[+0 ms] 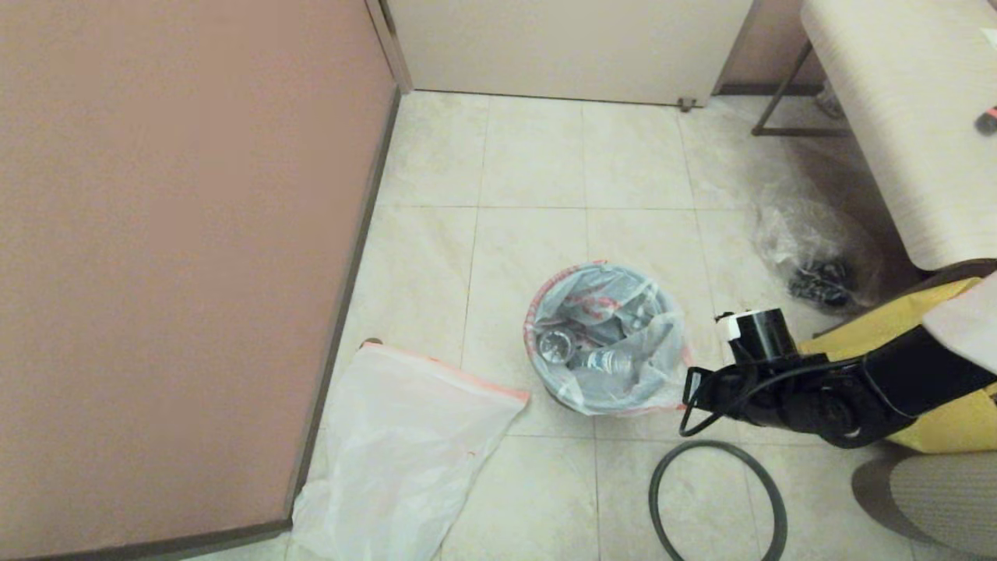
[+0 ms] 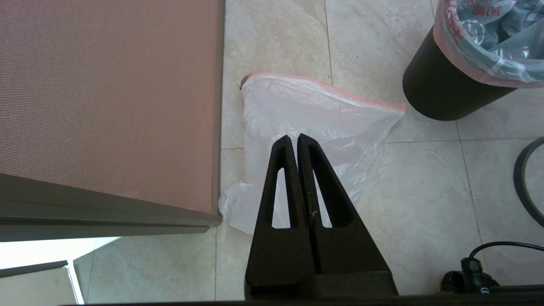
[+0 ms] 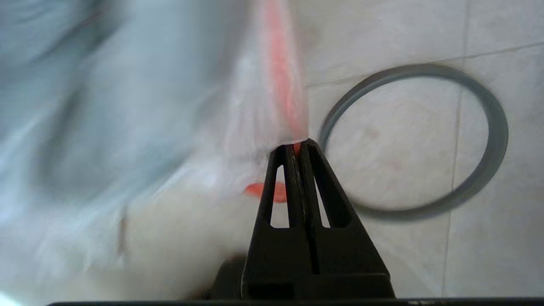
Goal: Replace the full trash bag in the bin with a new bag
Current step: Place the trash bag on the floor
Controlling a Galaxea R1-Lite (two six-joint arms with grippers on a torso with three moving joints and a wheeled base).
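Note:
The full trash bag (image 1: 607,335) sits in the black bin (image 2: 437,89), its orange-red hem folded over the rim and bottles showing inside. My right gripper (image 3: 297,145) is at the bin's right side (image 1: 692,389), shut on that orange-red hem (image 3: 280,63). The new bag (image 1: 405,452) lies flat on the tiles to the left of the bin, hem toward the bin. My left gripper (image 2: 296,138) hovers above the new bag (image 2: 314,110), shut with nothing in it; it does not show in the head view. The dark grey rim ring (image 1: 716,445) lies on the floor near the bin.
A pink partition (image 1: 171,257) walls off the left. At the right stand a pale bench (image 1: 903,101), a clear wrinkly bag with dark contents (image 1: 818,257) and a yellow cloth tote (image 1: 896,327). A closed door (image 1: 568,47) is at the back.

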